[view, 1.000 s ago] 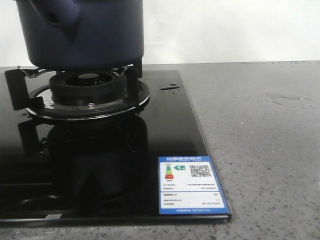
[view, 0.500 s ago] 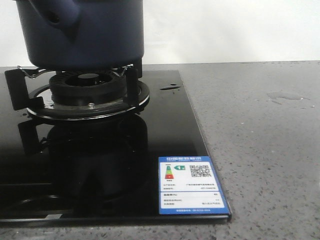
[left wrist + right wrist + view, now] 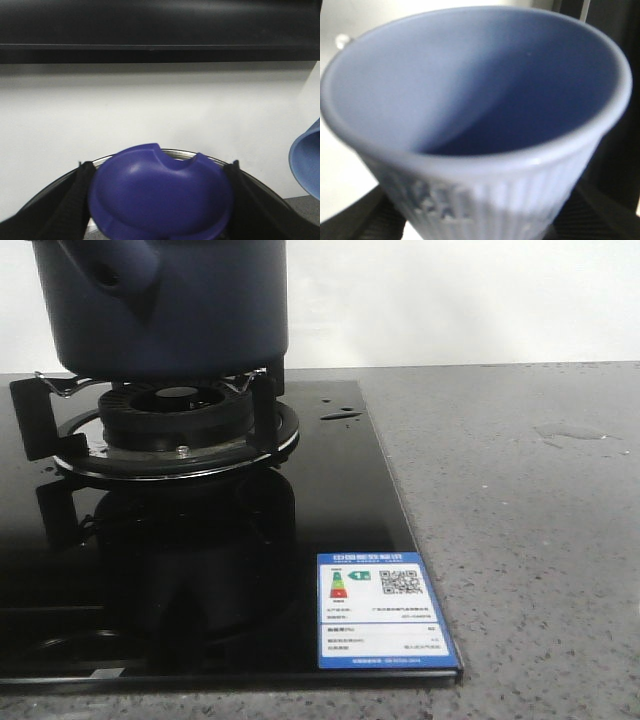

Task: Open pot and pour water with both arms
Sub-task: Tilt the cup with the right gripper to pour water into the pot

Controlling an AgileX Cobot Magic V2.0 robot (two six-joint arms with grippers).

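We see the pot (image 3: 165, 305) upright on the far-left burner (image 3: 175, 430), stub facing near-left, water (image 3: 570, 432) smeared far right; left gripper (image 3: 157, 200) clamps a purple lid (image 3: 160, 195), right gripper (image 3: 475, 225) grasps the cup (image 3: 475, 110).

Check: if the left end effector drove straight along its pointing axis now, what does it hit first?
Probably the white wall behind; the dark blue lid it grips travels with it. The pale blue cup sits off to one side. Depth is unclear.

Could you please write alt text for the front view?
A dark navy pot sits on a gas burner of a glossy black hob. Water smears the grey counter to its right.
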